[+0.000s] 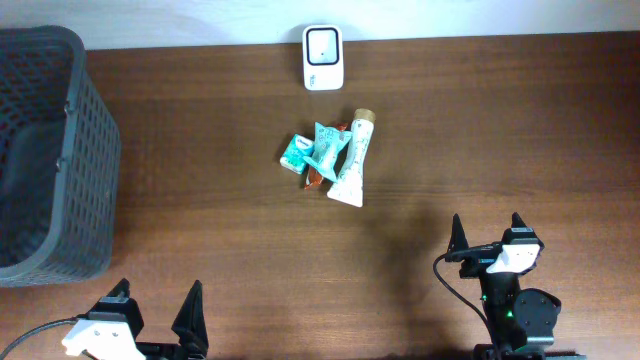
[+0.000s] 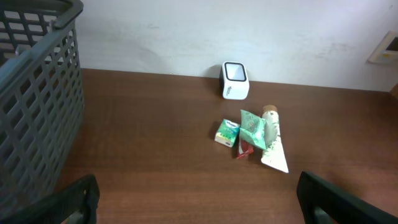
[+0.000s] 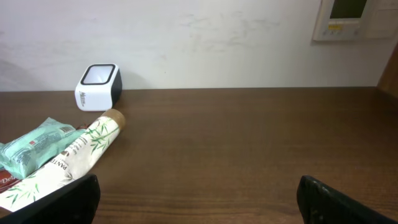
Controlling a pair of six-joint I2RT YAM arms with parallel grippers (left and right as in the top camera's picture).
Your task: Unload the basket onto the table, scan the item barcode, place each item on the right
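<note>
A small heap of items lies mid-table: a white tube with a bamboo print (image 1: pixel 353 160) (image 2: pixel 272 141) (image 3: pixel 68 160), a teal packet (image 1: pixel 327 150) (image 2: pixel 253 129) (image 3: pixel 34 147), a small green-and-white box (image 1: pixel 296 152) (image 2: pixel 227 132) and a red wrapper (image 1: pixel 315 181) under them. The white barcode scanner (image 1: pixel 322 57) (image 2: pixel 235 79) (image 3: pixel 97 86) stands at the table's far edge. My left gripper (image 1: pixel 156 300) (image 2: pixel 199 202) is open near the front left, far from the heap. My right gripper (image 1: pixel 488 236) (image 3: pixel 199 202) is open at the front right, with bare wood between its fingers.
A dark mesh basket (image 1: pixel 50 150) (image 2: pixel 37 87) stands at the table's left side. A white wall runs behind the table, with a wall panel (image 3: pixel 351 18) at upper right.
</note>
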